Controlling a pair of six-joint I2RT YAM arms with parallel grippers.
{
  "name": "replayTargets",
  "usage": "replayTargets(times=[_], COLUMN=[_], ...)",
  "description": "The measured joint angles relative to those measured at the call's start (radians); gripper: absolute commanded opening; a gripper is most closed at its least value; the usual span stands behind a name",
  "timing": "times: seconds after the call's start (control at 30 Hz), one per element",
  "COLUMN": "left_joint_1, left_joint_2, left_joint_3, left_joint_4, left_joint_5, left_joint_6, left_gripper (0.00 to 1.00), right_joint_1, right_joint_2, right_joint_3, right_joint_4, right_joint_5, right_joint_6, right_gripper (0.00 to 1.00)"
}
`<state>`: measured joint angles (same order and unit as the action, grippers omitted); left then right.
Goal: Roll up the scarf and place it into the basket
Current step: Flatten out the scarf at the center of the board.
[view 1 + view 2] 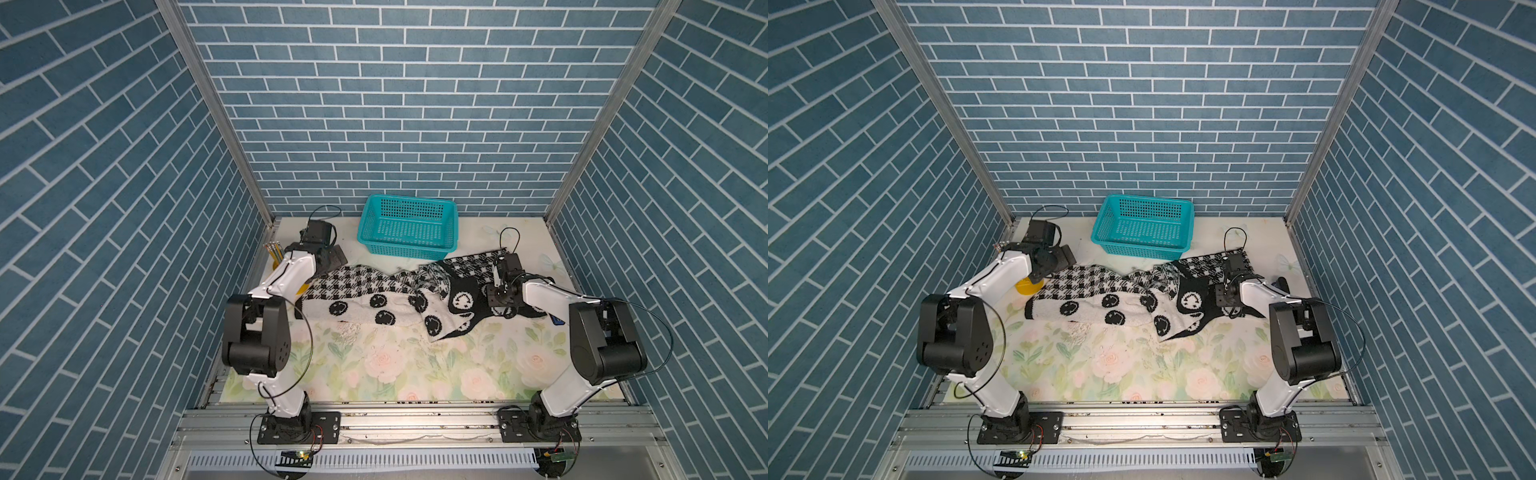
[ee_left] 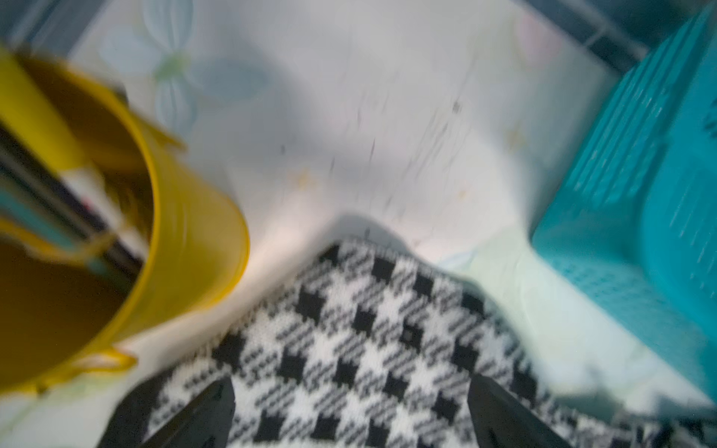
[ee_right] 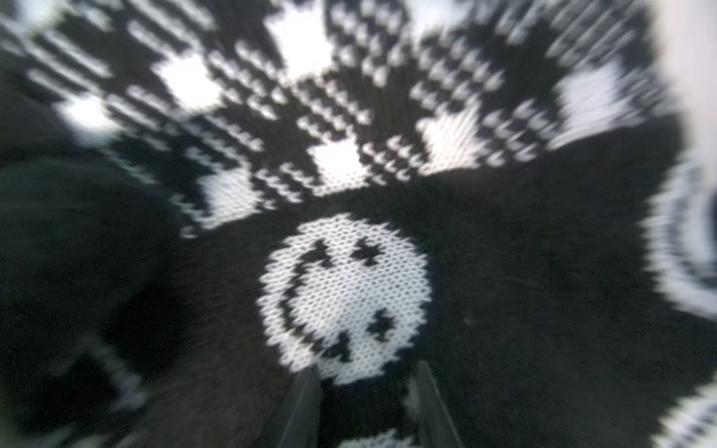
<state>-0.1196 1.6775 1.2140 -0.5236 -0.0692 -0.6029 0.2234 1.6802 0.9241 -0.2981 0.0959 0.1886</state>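
Scarf [image 1: 374, 299] lies rumpled across far half of table [image 1: 395, 365], just before basket [image 1: 407, 250]; unrolled, basket empty. Left end white side up, houndstooth band showing; right end flipped black side up, overlapping middle. Left gripper [image 2: 349, 382] hovers over houndstooth corner, jaws spread wide, nothing held. Likely placed to take that end and start roll. Yellow pencil cup [image 2: 194, 252] just beside corner: snag risk. Right gripper [image 3: 368, 368] over black smiley patch, jaws partly apart. Cannot tell whether cloth is pinched. Probably anchoring that end.
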Motion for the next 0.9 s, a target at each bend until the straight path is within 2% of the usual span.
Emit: replayTargets(times=[0.1, 0.2, 0.43, 0.57, 0.67, 0.87, 0.9], left_joint_1=[-0.005, -0.005, -0.007, -0.014, -0.021, -0.023, -0.023], left_joint_2=[-0.066, -0.096, -0.095, -0.09, -0.094, -0.112, -0.112], left_joint_3=[-0.168, -0.255, -0.27, -0.255, -0.233, -0.214, -0.209], left_joint_4=[-0.004, -0.017, -0.024, -0.033, -0.035, -0.043, -0.044], left_joint_5=[0.041, 0.063, 0.088, 0.103, 0.108, 0.122, 0.123], left_joint_6=[-0.012, -0.015, -0.013, -0.01, -0.006, 0.008, 0.011], left_gripper=[1.0, 1.0, 1.0, 1.0, 1.0, 1.0, 1.0], right_joint_1=[-0.023, -0.048, -0.166, -0.197, -0.139, 0.126, 0.158], right_joint_2=[0.035, 0.058, 0.155, 0.17, 0.066, -0.221, -0.244], right_joint_3=[0.011, 0.037, 0.16, 0.221, 0.203, 0.167, 0.16], right_joint_4=[0.022, 0.02, -0.039, -0.078, -0.1, -0.16, -0.174], right_joint_5=[0.008, 0.056, 0.277, 0.312, 0.305, 0.274, 0.268], right_joint_6=[0.024, 0.043, 0.04, 0.02, 0.014, 0.037, 0.047], right_gripper=[0.46, 0.49, 0.49, 0.51, 0.52, 0.55, 0.58])
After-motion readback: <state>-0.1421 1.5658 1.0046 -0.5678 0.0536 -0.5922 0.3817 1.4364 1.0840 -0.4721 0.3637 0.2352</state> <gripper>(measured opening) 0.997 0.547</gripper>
